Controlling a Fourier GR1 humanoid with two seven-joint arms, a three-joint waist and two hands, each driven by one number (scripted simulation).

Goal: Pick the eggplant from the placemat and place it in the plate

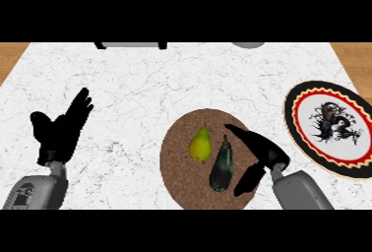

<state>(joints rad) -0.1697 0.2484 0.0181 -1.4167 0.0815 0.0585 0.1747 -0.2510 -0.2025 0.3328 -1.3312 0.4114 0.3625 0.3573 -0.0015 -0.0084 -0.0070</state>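
Long glossy eggplant (221, 168) on round woven placemat (181, 189), R hand (267, 153) splayed beside it, empty, L hand (62, 129) straight-fingered, empty

White marble counter (145, 88) — woven brown placemat (181, 172); glossy dark eggplant (221, 167), glazed plate (298, 118).

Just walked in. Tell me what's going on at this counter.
The eggplant lies on the placemat next to a pear. The robot's right hand is open just to the eggplant's right, fingers and thumb spread along it, not closed on it yet. The plate it is meant for sits further right, off the placemat, and the eggplant is not in it. The left hand rests open at the left, fingers up.
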